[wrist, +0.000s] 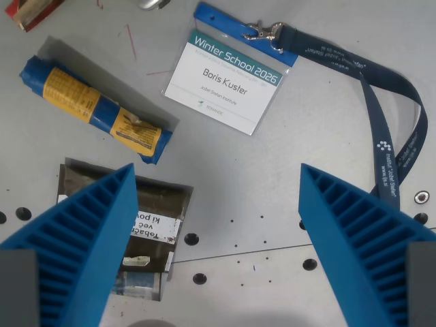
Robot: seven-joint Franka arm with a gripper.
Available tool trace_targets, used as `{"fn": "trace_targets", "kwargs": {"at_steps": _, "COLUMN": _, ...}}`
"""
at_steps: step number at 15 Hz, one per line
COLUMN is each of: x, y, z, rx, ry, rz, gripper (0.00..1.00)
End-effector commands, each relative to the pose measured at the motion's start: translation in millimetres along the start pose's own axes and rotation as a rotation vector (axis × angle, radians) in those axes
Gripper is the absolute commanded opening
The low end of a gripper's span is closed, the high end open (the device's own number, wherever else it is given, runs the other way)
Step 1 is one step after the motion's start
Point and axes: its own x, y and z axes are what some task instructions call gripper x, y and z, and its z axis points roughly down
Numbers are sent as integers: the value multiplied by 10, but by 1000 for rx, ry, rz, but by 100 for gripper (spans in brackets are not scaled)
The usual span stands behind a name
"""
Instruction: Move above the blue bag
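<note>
Nearest, the gripper point(218, 252) fills the bottom of the wrist view, its two ribbed blue jaws standing wide apart and holding nothing; bare grey tabletop point(238, 197) shows in the gap. Partly under the jaw on the wrist view's left lies a dark box point(160, 218) with a white printed label, not the target. Farther up and to the wrist view's left sits the blue bag point(92, 109), a rolled blue bundle with yellow labels, resting flat on the tabletop. Its long axis runs diagonally, from upper left down toward centre, and its lower end stops just short of the dark box. Judged from this, the bag lies well off the gap between the jaws, up and to the left, so the move calls for a shift that way to bring the roll under centre. Beyond, a name badge point(225, 85) with a dark blue lanyard point(388, 129) lies at top right, clear of the path.
</note>
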Motion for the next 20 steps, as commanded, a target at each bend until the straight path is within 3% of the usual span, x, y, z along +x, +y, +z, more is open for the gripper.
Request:
{"fn": "trace_targets", "kwargs": {"at_steps": 1, "x": 1, "y": 1, "z": -18, "rx": 1, "ry": 3, "rz": 0, "gripper": 100}}
{"fn": "trace_targets", "kwargs": {"at_steps": 6, "x": 0, "y": -3, "z": -12, "rx": 1, "ry": 4, "rz": -20, "gripper": 100}}
{"fn": "trace_targets", "kwargs": {"at_steps": 11, "x": -8, "y": -30, "z": 39, "rx": 7, "ry": 11, "rz": -111, "gripper": 100}}
{"fn": "trace_targets", "kwargs": {"at_steps": 20, "x": -72, "y": -175, "z": 330, "rx": 28, "ry": 55, "rz": -402, "gripper": 100}}
